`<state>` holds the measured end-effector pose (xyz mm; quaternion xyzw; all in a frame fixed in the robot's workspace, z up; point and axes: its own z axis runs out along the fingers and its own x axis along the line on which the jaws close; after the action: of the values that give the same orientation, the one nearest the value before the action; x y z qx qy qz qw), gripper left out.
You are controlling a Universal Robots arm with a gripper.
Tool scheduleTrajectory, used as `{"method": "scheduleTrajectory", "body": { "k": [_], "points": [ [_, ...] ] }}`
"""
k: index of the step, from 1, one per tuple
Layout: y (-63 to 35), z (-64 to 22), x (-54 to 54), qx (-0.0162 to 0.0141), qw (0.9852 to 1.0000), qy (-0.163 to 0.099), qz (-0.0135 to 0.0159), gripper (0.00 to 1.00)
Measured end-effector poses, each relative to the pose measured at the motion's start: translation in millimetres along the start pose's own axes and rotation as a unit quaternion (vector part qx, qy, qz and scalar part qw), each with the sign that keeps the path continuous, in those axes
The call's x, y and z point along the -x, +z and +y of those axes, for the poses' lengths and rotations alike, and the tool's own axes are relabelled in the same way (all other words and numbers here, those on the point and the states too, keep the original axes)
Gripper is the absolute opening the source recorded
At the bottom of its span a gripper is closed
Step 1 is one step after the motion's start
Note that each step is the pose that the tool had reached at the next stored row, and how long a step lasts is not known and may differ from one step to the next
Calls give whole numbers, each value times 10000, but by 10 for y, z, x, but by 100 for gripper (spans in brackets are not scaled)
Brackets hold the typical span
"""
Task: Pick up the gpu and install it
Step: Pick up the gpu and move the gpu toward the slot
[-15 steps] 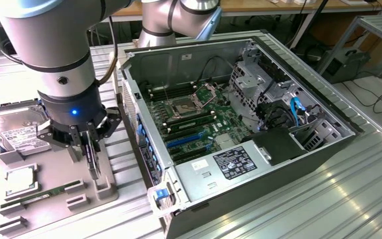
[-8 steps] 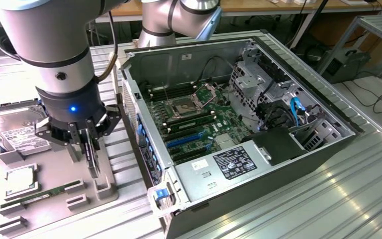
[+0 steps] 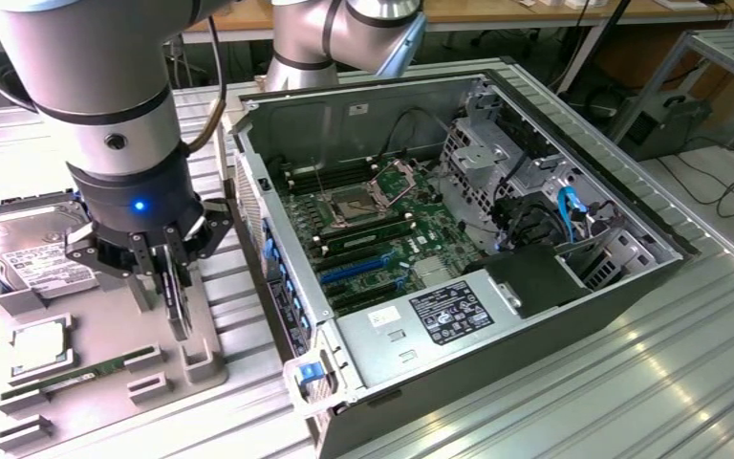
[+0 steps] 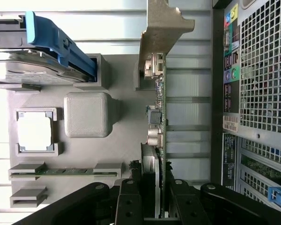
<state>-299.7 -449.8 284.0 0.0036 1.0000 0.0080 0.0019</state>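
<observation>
The jaws were pinching the graphics card (image 3: 179, 308) across its two faces, so it stood on edge directly beneath them, over the grey tray (image 3: 112, 320) on the counter (image 3: 622, 382) at the exterior view's left. In the wrist view the card ran straight out from between the jaws, its silver bracket (image 4: 165, 28) at the end away from the grip. Its long axis lay roughly parallel to the back panel of the open computer case (image 3: 341, 120), just to the exterior view's right (whether the card had cleared its tray slot I could not tell). The blue slots (image 3: 356, 270) lay inside that case, well apart from the card.
</observation>
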Motion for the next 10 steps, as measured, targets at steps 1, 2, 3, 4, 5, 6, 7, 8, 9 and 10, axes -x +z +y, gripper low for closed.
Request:
{"method": "scheduleTrajectory", "body": {
  "k": [1,2,3,4,5,6,7,8,9,10],
  "points": [
    [-3,0,0,0,10000,0,-1,28],
    [-7,0,0,0,10000,0,-1,28],
    [-11,0,0,-1,10000,0,0,28],
    [-16,0,0,-1,10000,0,0,28],
    [-21,0,0,-2,10000,0,0,28],
    [-24,0,0,-2,10000,0,0,28],
    [-27,1,0,-2,10000,0,0,28],
    [-29,0,0,-3,10000,0,-1,28],
    [-35,0,0,-4,10000,0,0,28],
    [-38,1,0,-5,10000,0,0,28]
  ]
}}
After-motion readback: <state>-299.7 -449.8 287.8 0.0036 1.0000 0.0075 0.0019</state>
